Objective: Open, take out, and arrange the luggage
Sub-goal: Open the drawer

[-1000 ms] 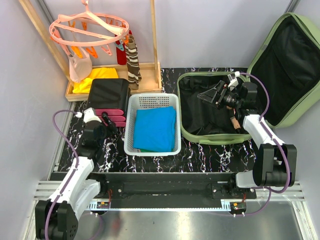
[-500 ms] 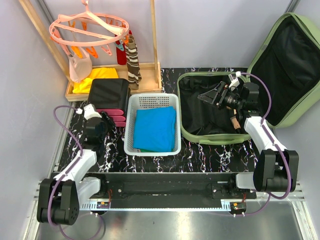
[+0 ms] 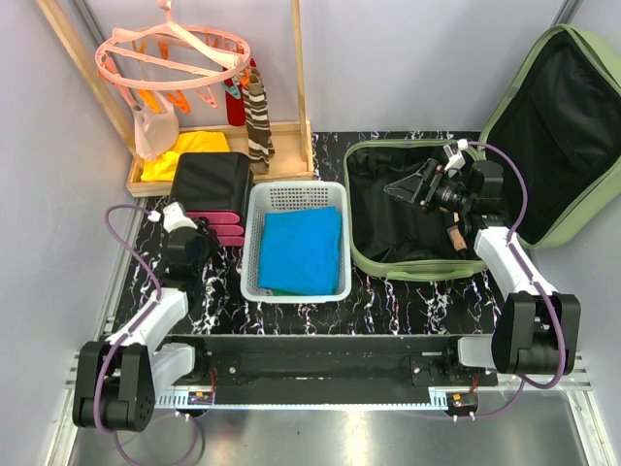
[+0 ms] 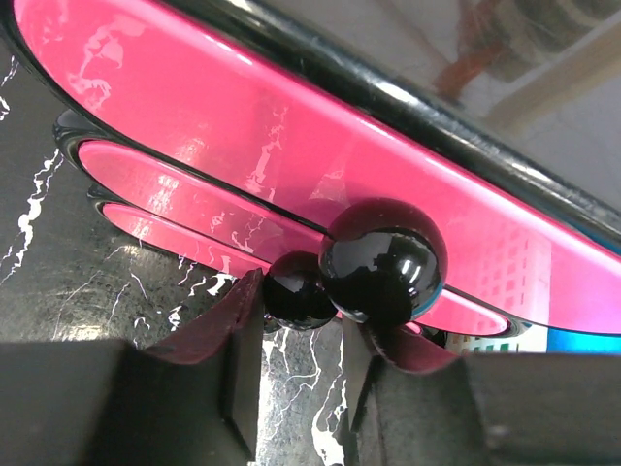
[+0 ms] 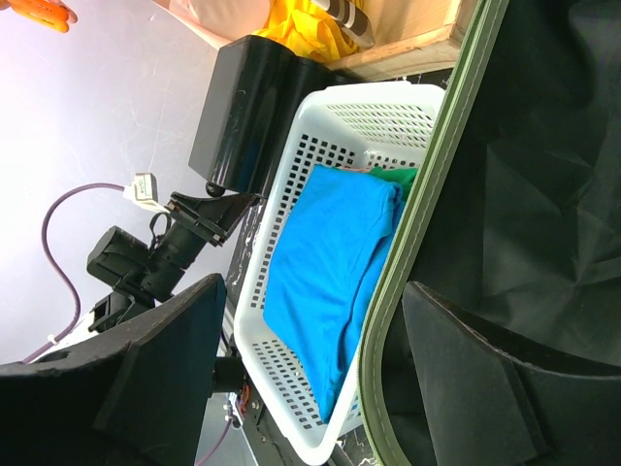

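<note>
Luggage: green suitcase on the right of the bench, unzipped. Base lies flat, lid stands open against the right wall. Black lining and a tan-brown object show in the base, though the right arm covers part of it.

Right pincer hovers over the base, spread wide, holding nothing.

Just left of the suitcase: white perforated basket with a folded blue cloth in it. Left of that, the black drawer case.

Left pincer is at its pink drawer fronts, half-narrowed around a black ball knob. Can't tell whether the pads are biting.

Step in hand looks like a drawer pull. To do it well:
- Two knobs sit close together in the wrist view, so catch only one.
- Seat the pads behind the ball's widest part, centred.
- Pull straight along the drawer's travel, with no lift or twist.
- The case probably slides if the pull is jerky, so go slow.
- Leave the right arm parked.
</note>
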Robot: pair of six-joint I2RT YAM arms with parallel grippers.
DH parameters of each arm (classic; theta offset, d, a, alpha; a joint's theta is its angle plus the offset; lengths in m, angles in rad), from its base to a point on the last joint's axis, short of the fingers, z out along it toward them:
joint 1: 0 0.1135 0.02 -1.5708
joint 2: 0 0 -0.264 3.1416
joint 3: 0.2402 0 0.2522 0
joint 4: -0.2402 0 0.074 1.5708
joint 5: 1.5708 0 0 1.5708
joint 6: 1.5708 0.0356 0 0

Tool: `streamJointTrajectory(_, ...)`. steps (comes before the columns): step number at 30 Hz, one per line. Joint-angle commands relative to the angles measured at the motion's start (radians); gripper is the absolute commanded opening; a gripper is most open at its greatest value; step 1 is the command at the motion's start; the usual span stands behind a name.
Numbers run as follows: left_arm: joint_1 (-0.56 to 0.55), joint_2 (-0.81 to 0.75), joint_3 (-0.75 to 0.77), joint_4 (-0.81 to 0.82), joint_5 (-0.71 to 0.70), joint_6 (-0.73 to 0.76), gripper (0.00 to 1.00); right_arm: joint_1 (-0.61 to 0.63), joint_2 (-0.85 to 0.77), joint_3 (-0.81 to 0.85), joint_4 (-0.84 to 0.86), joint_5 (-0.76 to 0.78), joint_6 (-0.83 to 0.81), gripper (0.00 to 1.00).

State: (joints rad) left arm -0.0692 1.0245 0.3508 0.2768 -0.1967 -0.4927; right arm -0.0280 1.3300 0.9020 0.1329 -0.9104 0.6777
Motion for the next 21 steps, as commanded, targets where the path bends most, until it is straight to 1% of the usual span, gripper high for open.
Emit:
streamJointTrajectory(1,0.005,-0.026,0.004,0.058,-0.007,-0.018,0.22,0.003,-0.031,0.008,0.013,-0.018,-0.018,0.83)
streamJointTrajectory(3,0.005,-0.044,0.001,0.035,-0.013,-0.026,0.17,0.003,-0.031,0.008,0.013,-0.018,-0.018,0.83)
streamJointTrajectory(5,0.005,-0.061,-0.001,0.006,-0.018,-0.036,0.15,0.003,-0.029,0.009,0.013,-0.016,-0.018,0.83)
streamJointTrajectory(6,0.006,-0.067,-0.001,-0.007,-0.021,-0.04,0.11,0.003,-0.029,0.009,0.013,-0.016,-0.02,0.83)
streamJointTrajectory(8,0.006,-0.079,-0.006,-0.033,-0.024,-0.046,0.08,0.003,-0.026,0.011,0.013,-0.016,-0.018,0.82)
streamJointTrajectory(13,0.005,-0.148,-0.038,-0.07,-0.029,-0.067,0.06,0.003,-0.023,0.011,0.014,-0.018,-0.021,0.83)
streamJointTrajectory(21,0.005,-0.282,-0.067,-0.175,-0.052,-0.093,0.04,0.003,-0.028,0.005,0.013,-0.016,-0.023,0.83)
